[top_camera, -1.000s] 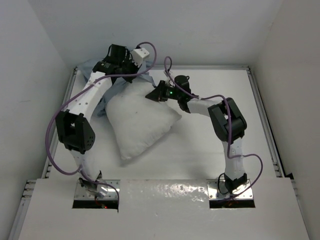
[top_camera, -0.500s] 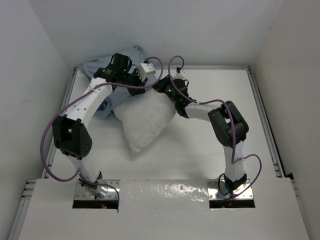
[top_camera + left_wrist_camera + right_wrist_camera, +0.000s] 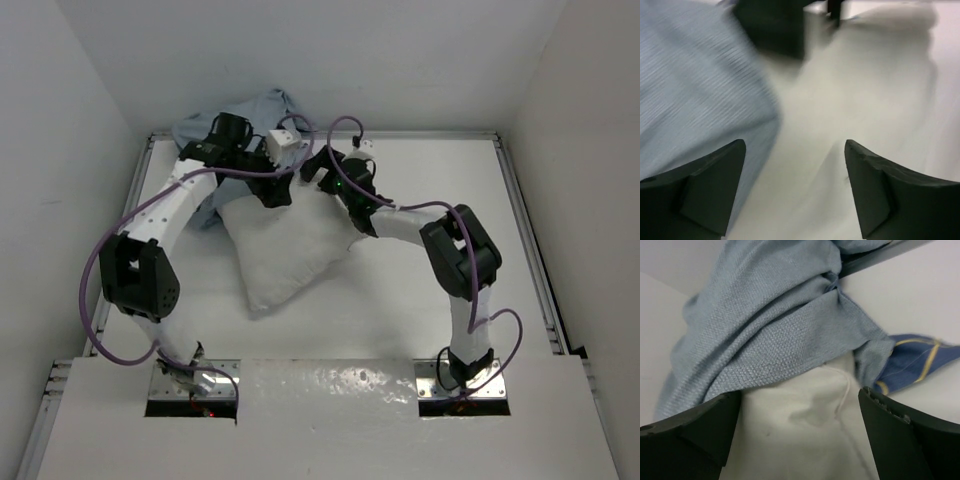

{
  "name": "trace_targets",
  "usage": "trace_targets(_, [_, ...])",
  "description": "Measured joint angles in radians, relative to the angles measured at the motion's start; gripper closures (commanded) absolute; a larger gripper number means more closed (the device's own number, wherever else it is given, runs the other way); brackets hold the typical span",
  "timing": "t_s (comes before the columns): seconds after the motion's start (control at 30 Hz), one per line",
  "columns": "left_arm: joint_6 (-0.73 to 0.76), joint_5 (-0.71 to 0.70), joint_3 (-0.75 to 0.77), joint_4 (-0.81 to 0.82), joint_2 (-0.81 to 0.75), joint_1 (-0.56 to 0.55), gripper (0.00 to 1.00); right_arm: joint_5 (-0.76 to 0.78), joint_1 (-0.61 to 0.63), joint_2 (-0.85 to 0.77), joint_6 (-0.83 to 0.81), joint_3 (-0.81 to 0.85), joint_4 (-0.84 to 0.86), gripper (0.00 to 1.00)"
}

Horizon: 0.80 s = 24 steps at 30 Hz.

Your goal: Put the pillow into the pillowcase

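Both wide open and empty, left gripper (image 3: pixel 795 145) and right gripper (image 3: pixel 800 392) flank pillow's (image 3: pixel 285 250) far end; pillowcase (image 3: pixel 765 330) drapes just beyond.

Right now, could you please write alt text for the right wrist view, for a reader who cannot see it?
A pale blue pillowcase lies bunched over the top of a white pillow, a dark blue corner showing at right. The right gripper stands open below, holding nothing.
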Motion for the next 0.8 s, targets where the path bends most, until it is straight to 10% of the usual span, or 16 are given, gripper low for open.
trace_targets(0.13, [-0.026,-0.02,0.008,-0.011,-0.037,0.119,0.1,-0.125,-0.06,-0.05,-0.184,0.034,-0.135,0.01])
trace_targets(0.2, [-0.045,-0.043,0.0,-0.008,-0.08,0.179,0.11,-0.172,-0.079,-0.078,-0.299,0.098,-0.256,0.32])
trace_targets(0.23, [-0.056,-0.05,-0.011,-0.003,-0.107,0.209,0.2,-0.193,-0.08,-0.09,-0.352,0.133,-0.306,0.72])
trace_targets(0.27, [-0.071,-0.052,-0.034,0.01,-0.144,0.247,0.52,-0.219,-0.078,-0.103,-0.399,0.174,-0.362,1.0])
trace_targets(0.33, [-0.098,-0.047,-0.084,0.023,-0.213,0.327,0.86,-0.235,-0.061,-0.133,-0.457,0.231,-0.438,1.0])
trace_targets(0.37, [-0.104,-0.048,-0.114,0.031,-0.245,0.374,0.93,-0.239,-0.048,-0.153,-0.5,0.246,-0.476,0.89])
trace_targets(0.43, [-0.093,-0.062,-0.17,0.043,-0.278,0.451,0.86,-0.241,-0.014,-0.193,-0.535,0.251,-0.499,0.36])
trace_targets(0.5, [-0.074,-0.092,-0.24,0.058,-0.286,0.498,0.5,-0.243,0.039,-0.225,-0.607,0.245,-0.518,0.01])
trace_targets(0.6, [-0.05,-0.12,-0.37,0.092,-0.266,0.499,0.15,-0.232,0.161,-0.23,-0.748,0.233,-0.52,0.01])
trace_targets(0.8, [-0.072,-0.173,-0.495,0.237,-0.196,0.521,0.08,-0.156,0.449,-0.102,-0.982,0.222,-0.498,0.01])
